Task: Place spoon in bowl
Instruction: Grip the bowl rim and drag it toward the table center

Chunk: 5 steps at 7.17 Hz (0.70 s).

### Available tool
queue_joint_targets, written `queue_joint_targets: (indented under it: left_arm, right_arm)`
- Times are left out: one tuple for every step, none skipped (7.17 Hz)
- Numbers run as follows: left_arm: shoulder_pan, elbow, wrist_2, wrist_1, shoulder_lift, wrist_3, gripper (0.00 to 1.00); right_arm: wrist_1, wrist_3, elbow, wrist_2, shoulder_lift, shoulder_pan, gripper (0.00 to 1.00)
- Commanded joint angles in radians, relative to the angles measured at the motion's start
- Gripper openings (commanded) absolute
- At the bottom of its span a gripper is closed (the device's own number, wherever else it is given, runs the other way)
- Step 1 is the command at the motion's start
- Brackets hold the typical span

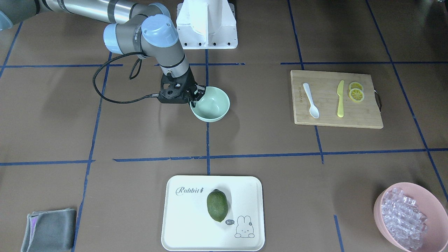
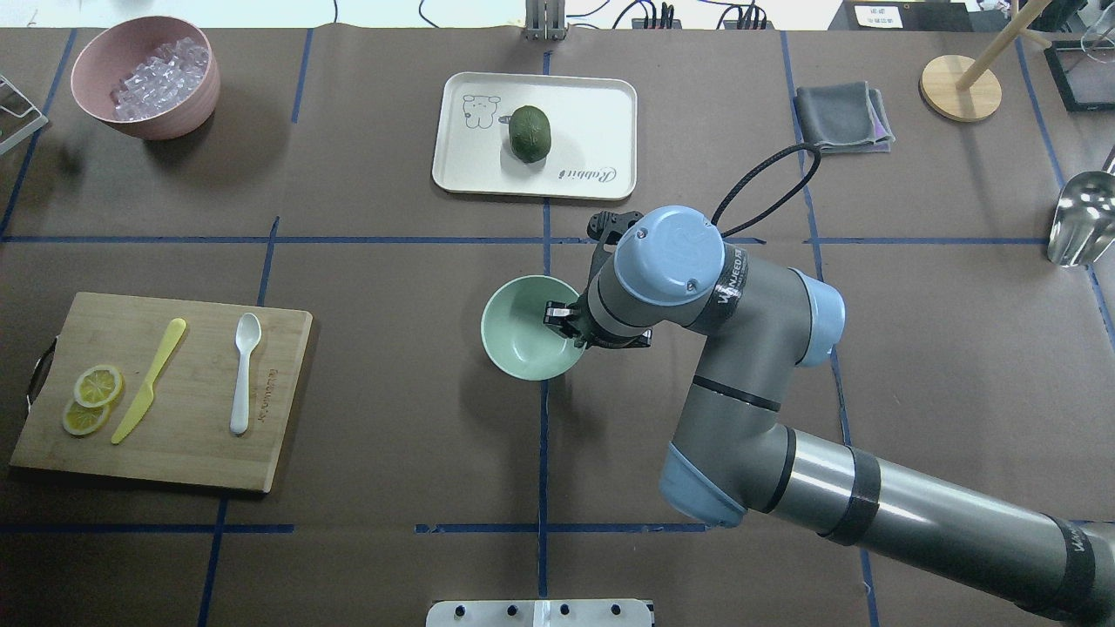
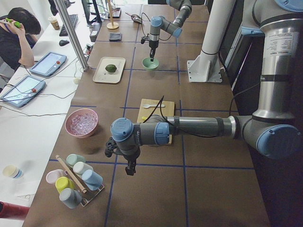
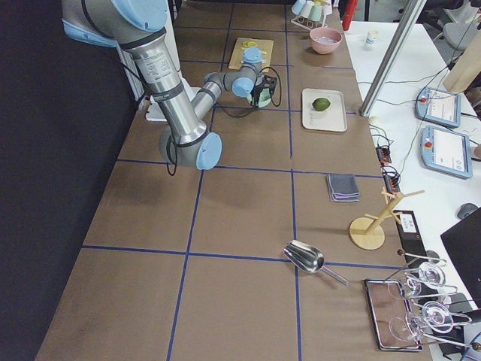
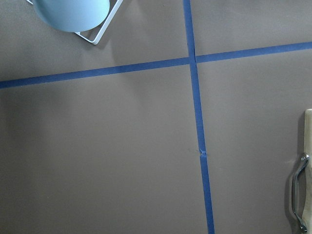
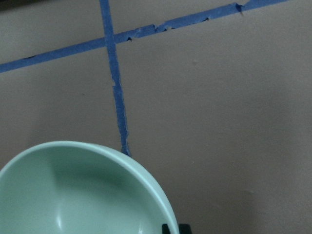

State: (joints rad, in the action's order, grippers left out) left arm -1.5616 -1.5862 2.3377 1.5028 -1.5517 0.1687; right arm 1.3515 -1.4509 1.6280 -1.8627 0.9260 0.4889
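Note:
The white spoon (image 1: pixel 311 100) lies on the wooden cutting board (image 1: pixel 364 115), beside a yellow knife (image 1: pixel 340 98); it also shows in the overhead view (image 2: pixel 244 370). The mint-green bowl (image 1: pixel 211 105) is held just above the table near its middle (image 2: pixel 523 340). My right gripper (image 1: pixel 195 97) is shut on the bowl's rim on the robot's right side, one finger inside and one outside; the right wrist view shows the rim (image 6: pixel 73 195) running to the fingertips. My left gripper (image 3: pixel 130 169) shows only in the exterior left view, hanging over bare table past the board; I cannot tell its state.
Two lemon slices (image 1: pixel 356 91) lie on the board. A white tray (image 1: pixel 182 227) holds a green fruit (image 1: pixel 217 205). A pink bowl (image 1: pixel 379 217) of clear cubes stands at a corner, a grey cloth (image 1: pixel 49 231) at another. A cup rack (image 3: pixel 75 182) stands near the left gripper.

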Motion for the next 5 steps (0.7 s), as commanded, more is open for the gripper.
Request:
queue_joint_targets:
  left_arm:
    - [0.000,0.002,0.000,0.000,0.001,0.002,1.00]
    - [-0.002,0.000,0.000,-0.001,0.001,0.002,1.00]
    - [-0.002,0.002,0.000,0.000,0.001,0.000,1.00]
    - [-0.002,0.002,0.000,0.000,0.001,0.000,1.00]
    - [-0.002,-0.003,-0.001,-0.001,0.001,0.002,1.00]
  right_arm:
    - [-0.002,0.000,-0.007,0.002,0.002,-0.004,0.04]
    - [-0.002,0.000,-0.007,0.002,0.002,-0.007,0.33]
    - [-0.002,0.001,-0.007,0.004,0.007,-0.007,0.97]
    - [-0.003,-0.002,0.006,0.000,0.007,-0.004,1.00]
    - [-0.002,-0.002,0.031,-0.004,0.008,0.005,1.00]
